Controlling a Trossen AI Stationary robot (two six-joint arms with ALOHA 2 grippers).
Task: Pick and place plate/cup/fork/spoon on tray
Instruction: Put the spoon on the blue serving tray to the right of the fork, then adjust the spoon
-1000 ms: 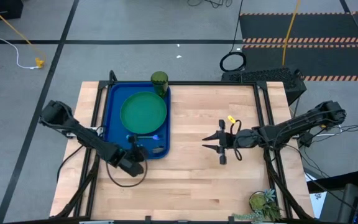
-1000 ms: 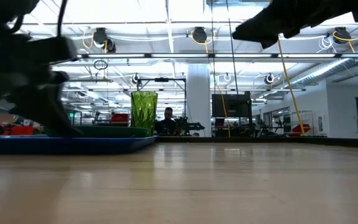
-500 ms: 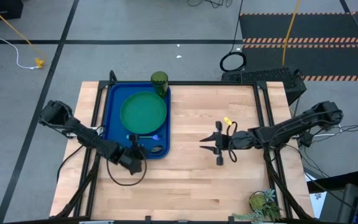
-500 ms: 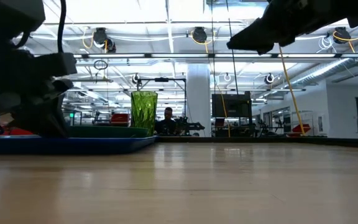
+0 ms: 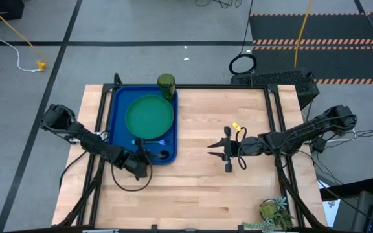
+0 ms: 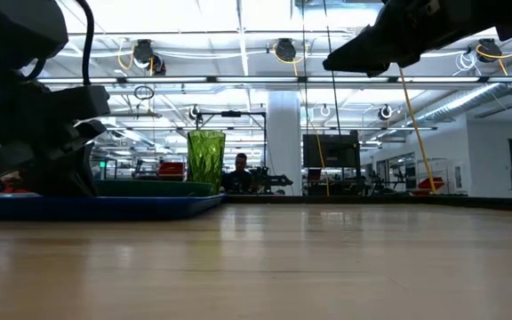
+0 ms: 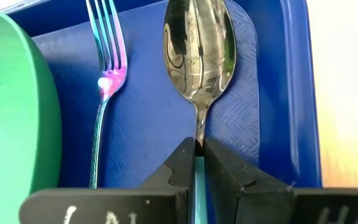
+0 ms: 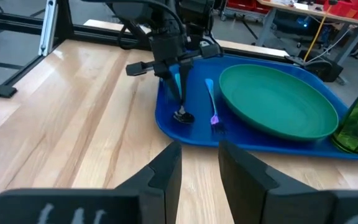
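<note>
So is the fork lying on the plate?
No, the fork lies flat on the tray floor, between the plate and the spoon.

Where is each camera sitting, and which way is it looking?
High view: above the table, looking down at the deep-blue plastic tray and both arms.
Low view: at tabletop height, looking level into the room; both arms show dark.
Left wrist view: on the left arm, facing the shiny spoon; left gripper around its handle.
Right wrist view: on the right arm; right gripper open.
All four show the tray.
</note>
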